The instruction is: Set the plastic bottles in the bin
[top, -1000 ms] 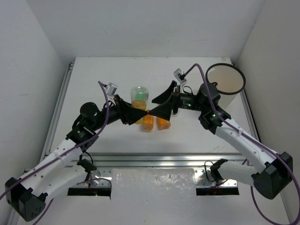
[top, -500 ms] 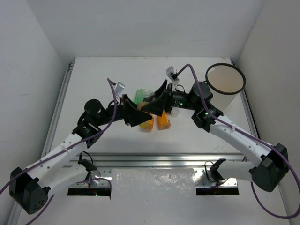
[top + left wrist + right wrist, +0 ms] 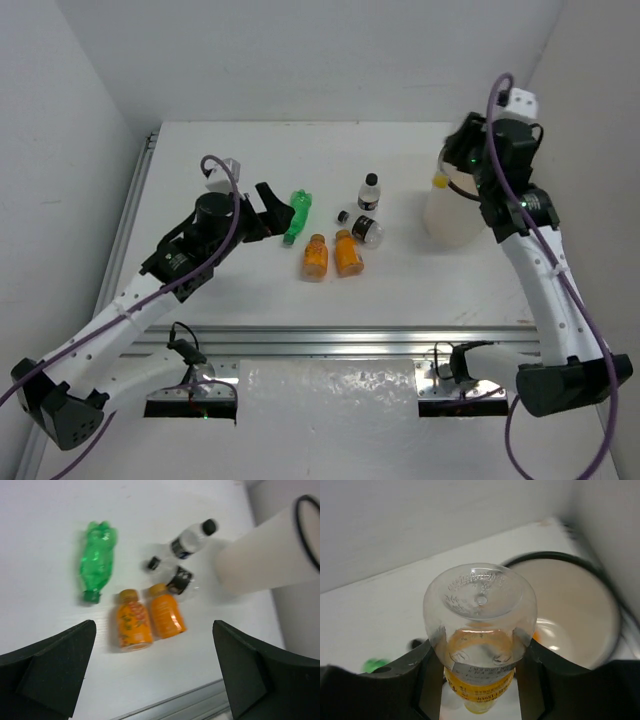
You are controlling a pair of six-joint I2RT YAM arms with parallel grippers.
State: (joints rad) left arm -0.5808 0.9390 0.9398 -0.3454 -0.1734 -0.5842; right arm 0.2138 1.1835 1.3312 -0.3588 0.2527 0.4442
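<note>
L jaws apart, R jaws clamped on clear bottle (image 3: 480,605) by bin (image 3: 582,605); white table (image 3: 250,150), white walls (image 3: 300,60).

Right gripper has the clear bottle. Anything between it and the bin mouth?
Nothing visible. The right gripper holds the small clear plastic bottle with a yellow label right next to the open mouth of the tall cream-white cylindrical bin, with no object between them.
</note>
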